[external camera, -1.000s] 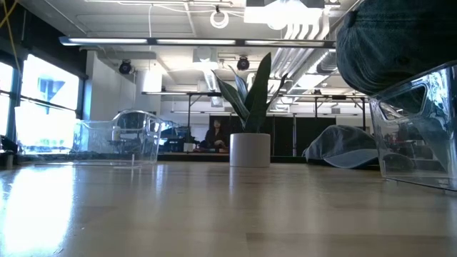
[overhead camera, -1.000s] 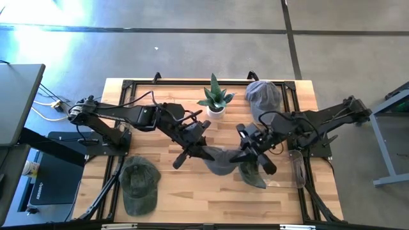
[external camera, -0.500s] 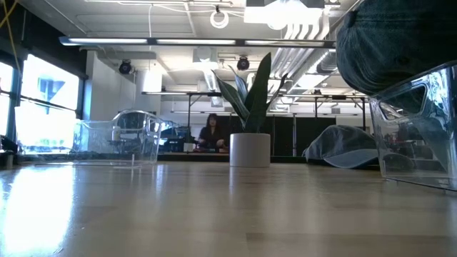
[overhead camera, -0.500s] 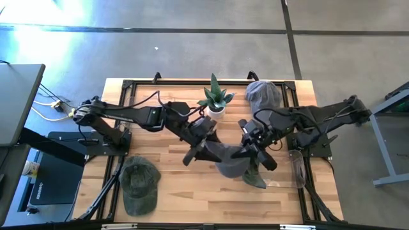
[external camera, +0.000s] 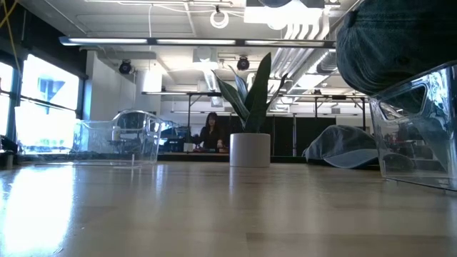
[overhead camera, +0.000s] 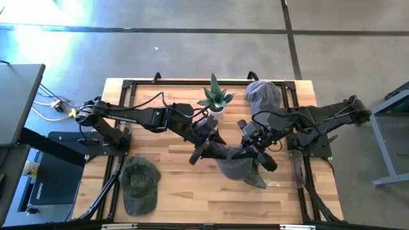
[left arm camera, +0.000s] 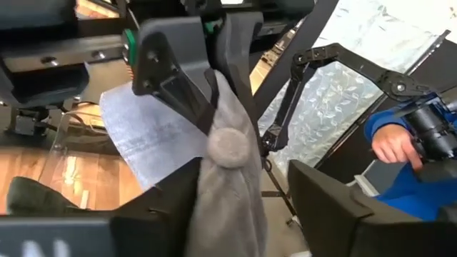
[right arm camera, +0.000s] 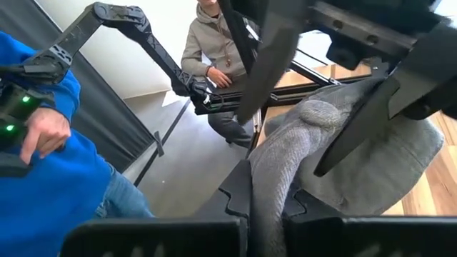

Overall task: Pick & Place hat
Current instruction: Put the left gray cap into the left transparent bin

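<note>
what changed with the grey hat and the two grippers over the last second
The left gripper moved right toward the potted plant and opened off the grey fabric hat. The right gripper stayed shut on it. The green cap and the far grey cap stayed put.

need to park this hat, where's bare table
Bare wood lies between the green cap and the grey hat held by the right gripper. Crowded around the potted plant and clear stand.

Wooden slatted table (overhead camera: 172, 185). Resting on it: green cap (overhead camera: 138, 185), potted plant (overhead camera: 215, 99), grey cap (overhead camera: 262, 94), clear plastic container (overhead camera: 297, 167).
</note>
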Available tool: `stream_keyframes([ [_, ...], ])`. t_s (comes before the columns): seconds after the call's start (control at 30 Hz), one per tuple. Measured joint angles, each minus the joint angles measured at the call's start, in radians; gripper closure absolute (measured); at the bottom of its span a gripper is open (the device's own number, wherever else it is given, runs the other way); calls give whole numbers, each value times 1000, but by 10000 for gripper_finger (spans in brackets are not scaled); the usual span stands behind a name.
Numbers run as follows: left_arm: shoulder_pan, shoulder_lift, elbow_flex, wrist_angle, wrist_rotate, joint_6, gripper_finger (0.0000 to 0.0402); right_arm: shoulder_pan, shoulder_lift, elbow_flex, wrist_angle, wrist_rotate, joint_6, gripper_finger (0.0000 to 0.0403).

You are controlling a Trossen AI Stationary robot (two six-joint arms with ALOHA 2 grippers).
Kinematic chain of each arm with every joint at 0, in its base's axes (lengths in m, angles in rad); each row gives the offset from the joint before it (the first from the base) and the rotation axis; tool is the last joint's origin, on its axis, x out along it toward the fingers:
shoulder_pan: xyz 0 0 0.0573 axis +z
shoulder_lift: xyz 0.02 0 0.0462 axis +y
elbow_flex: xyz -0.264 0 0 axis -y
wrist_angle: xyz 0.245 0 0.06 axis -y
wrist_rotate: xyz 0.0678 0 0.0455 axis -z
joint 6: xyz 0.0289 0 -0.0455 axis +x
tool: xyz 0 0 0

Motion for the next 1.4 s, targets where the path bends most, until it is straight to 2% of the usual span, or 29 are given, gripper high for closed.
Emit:
stream_keyframes([
  [0.13,0,0,0,-1,2,-1,249,0,0,0,1,-1,-10,396],
  [0.23,0,0,0,3,16,-52,259,0,2,0,2,-3,-26,400],
  [0.53,0,62,0,72,56,-74,217,0,9,0,4,-3,-68,400],
  [0.67,0,79,1,91,83,-79,223,0,9,0,4,-4,-66,396],
  [0.8,0,79,1,103,92,-71,271,0,9,0,4,-5,-65,400],
  [1.0,0,70,1,100,125,-64,380,0,9,0,5,-44,-43,388],
  [1.07,0,68,1,104,131,-52,393,-1,9,2,7,-64,-34,382],
  [1.17,0,68,1,91,115,-56,388,-6,5,2,-4,-76,-7,364],
  [1.3,0,32,0,-10,71,-79,398,-51,-14,2,-58,-80,2,311],
  [1.4,0,-6,2,-127,-32,-79,398,-110,-43,2,-118,-46,-33,266],
])
